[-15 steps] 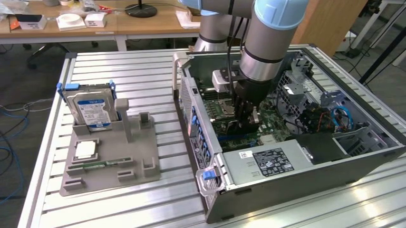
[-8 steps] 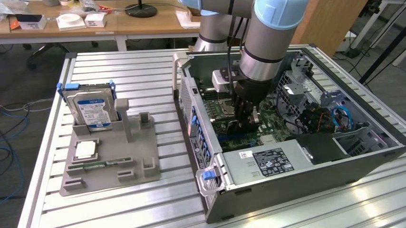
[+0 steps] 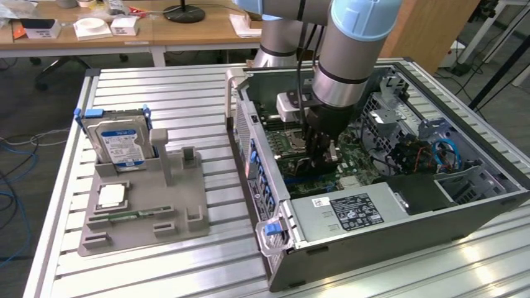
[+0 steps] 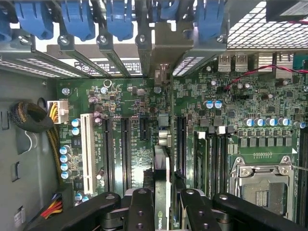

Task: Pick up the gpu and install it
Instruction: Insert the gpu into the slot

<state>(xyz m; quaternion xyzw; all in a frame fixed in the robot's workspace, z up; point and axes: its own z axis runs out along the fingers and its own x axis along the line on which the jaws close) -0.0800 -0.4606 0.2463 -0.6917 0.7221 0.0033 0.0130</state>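
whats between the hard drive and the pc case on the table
Exterior view: the grey holder tray, with its upright posts, and a strip of bare slatted table lie between the hard drive and the pc case.

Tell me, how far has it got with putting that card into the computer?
Picked up already: the gripper is shut on the gpu and holds it edge-on inside the open computer case, above the motherboard. Left: the card is not yet seated in a slot.
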